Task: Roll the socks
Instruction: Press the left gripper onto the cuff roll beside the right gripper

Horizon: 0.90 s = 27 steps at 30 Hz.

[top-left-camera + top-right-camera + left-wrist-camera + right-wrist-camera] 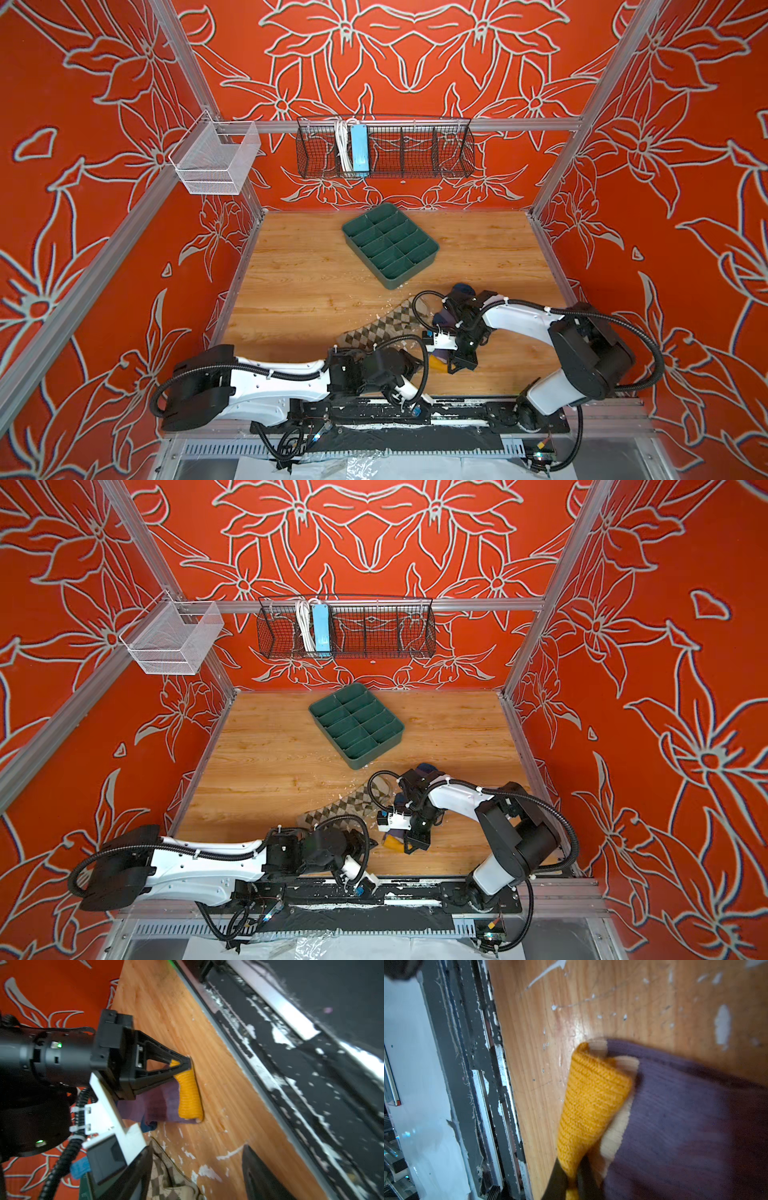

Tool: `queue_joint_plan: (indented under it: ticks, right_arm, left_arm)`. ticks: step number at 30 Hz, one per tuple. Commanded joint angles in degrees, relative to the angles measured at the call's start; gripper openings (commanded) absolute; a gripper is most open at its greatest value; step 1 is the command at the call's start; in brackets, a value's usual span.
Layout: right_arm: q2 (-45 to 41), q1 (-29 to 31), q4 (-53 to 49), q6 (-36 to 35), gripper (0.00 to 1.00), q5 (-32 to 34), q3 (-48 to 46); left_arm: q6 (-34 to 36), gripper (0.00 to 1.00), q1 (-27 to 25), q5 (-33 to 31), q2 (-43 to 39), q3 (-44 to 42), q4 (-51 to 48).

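Note:
The purple sock (441, 321) lies under my right arm, with its blue toe (461, 289) at the far end and its yellow-orange cuff (438, 362) nearest the front rail. My right gripper (572, 1176) is shut on that cuff (591, 1101), pinching a fold of it just above the wood. The beige argyle sock (386, 328) stretches diagonally on the table, partly under both arms. My left gripper (197, 1178) is open, and the argyle sock's end (168, 1178) lies against one finger (137, 1174). The other finger (261, 1178) stands clear of the sock over bare wood.
A green divided tray (409, 272) sits at the table's far middle. A black wire basket (384, 149) and a white mesh basket (214, 160) hang on the frame above. The black front rail (270, 1064) runs close beside both grippers. White flecks dot the wood.

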Motion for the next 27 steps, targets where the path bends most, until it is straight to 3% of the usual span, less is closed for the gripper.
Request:
queue_joint_plan:
  ticks: [1, 15, 24, 27]
  right_arm:
    - [0.6, -1.1, -0.8, -1.3, 0.0, 0.3, 0.4]
    - [-0.3, -2.2, -1.3, -1.8, 0.0, -1.4, 0.6]
    - [-1.5, -2.2, -0.9, -1.6, 0.0, -1.5, 0.1]
    - [-1.3, -2.3, -0.9, -1.4, 0.0, -1.8, 0.4]
  left_arm:
    - [-2.4, 0.66, -0.3, -2.3, 5.1, 1.9, 8.9]
    - [-7.4, 0.55, -0.3, -7.7, 19.6, 3.3, 18.2]
    - [-8.8, 0.4, -0.1, -14.3, 30.0, 6.8, 22.6]
    - [-10.6, 0.28, -0.2, -15.3, 32.0, 7.2, 22.8]
